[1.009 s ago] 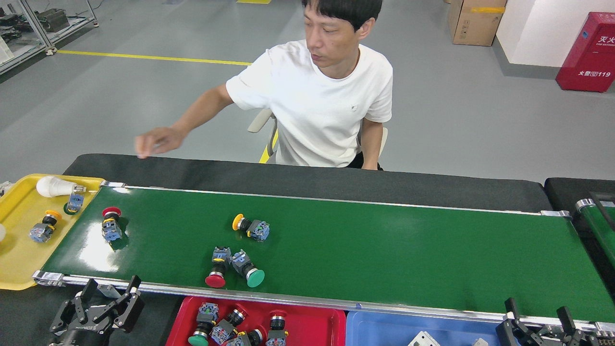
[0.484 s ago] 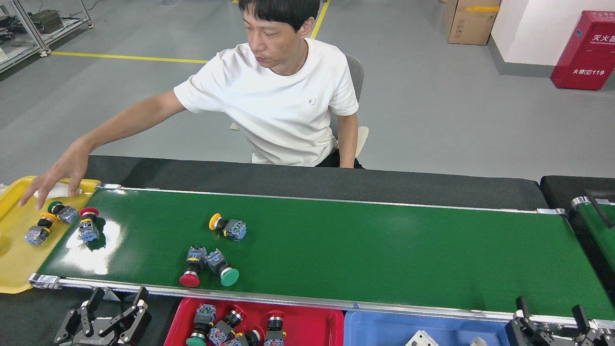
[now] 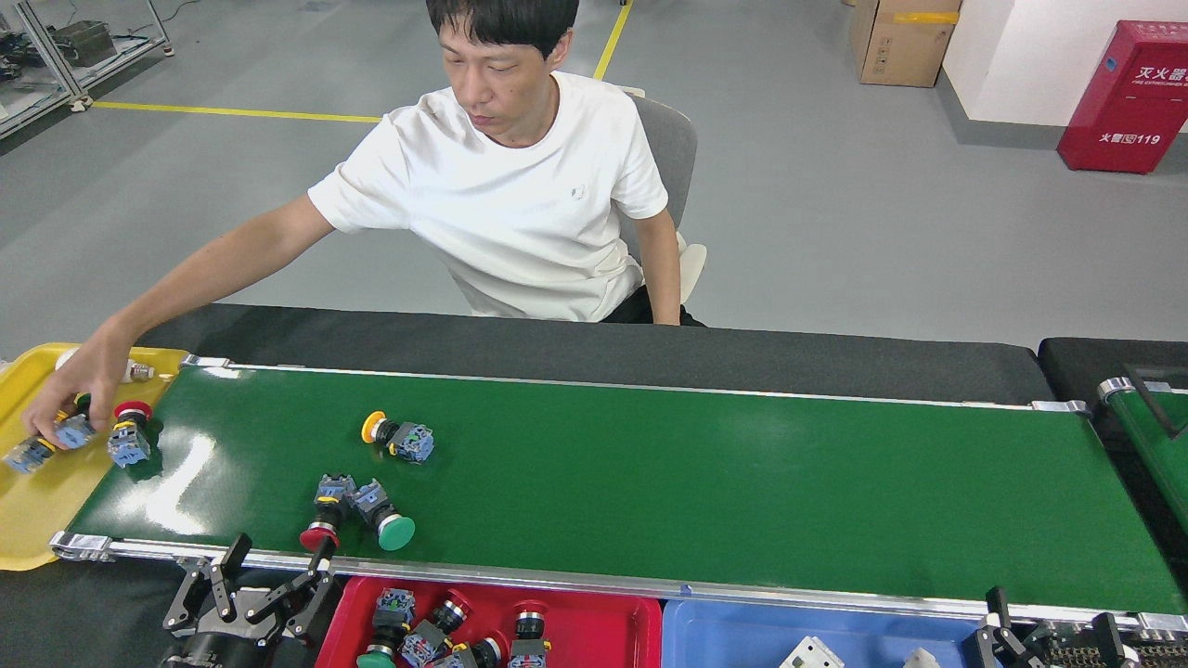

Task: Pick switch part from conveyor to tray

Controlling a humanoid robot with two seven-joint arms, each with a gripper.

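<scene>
Left gripper (image 3: 269, 580) was seen spread wide at the near rail, nothing gripped!

Its dark fingers (image 3: 316, 566) were splayed apart just below the conveyor (image 3: 705, 482), one tip reaching up close to the red-capped switch part (image 3: 325, 515), though contact could not be judged. That part was lying on the belt against a green-capped one (image 3: 382, 515), a yellow-capped one (image 3: 399, 438) further back, each with a grey-blue block behind its cap. The right gripper (image 3: 1049, 635) was cut off by the bottom edge; its fingers were wide open. The red tray (image 3: 640, 622) was only partly shown. A person's hand (image 3: 65, 404) was resting on parts in the yellow tray (image 3: 28, 520).
</scene>
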